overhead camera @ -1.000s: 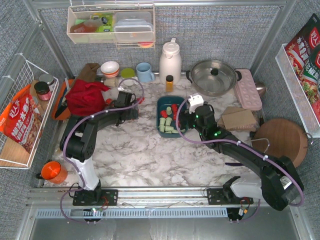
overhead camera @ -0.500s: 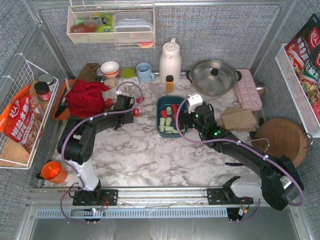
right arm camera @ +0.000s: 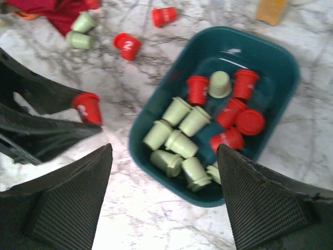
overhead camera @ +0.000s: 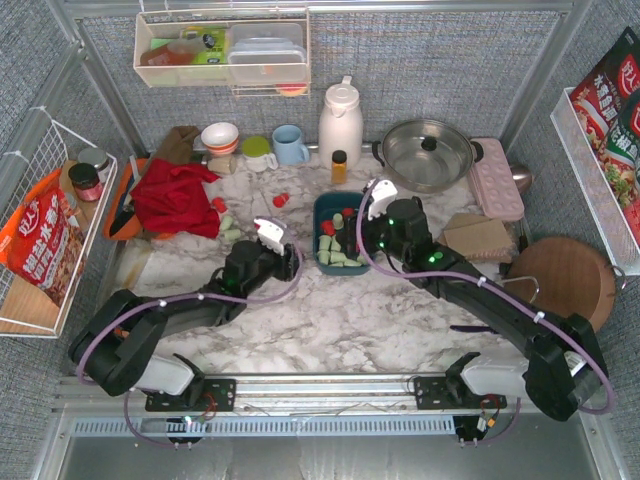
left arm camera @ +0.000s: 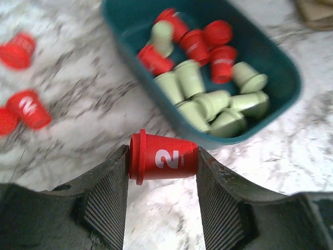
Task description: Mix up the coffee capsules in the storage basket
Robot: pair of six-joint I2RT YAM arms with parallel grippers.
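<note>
Bringing red coffee capsule [left arm camera: 164, 158], clamped in left gripper [left arm camera: 162, 165], to storage basket [left arm camera: 278, 73]; right gripper [right arm camera: 164, 156] apart above it; next, probably: reach over basket, release.

Capsules [right arm camera: 179, 130] in basket [right arm camera: 208, 49], others [right arm camera: 127, 46] loose to L.

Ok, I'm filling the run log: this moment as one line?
left gripper: shut on red capsule | right gripper: open over basket | basket: red and green capsules inside
</note>
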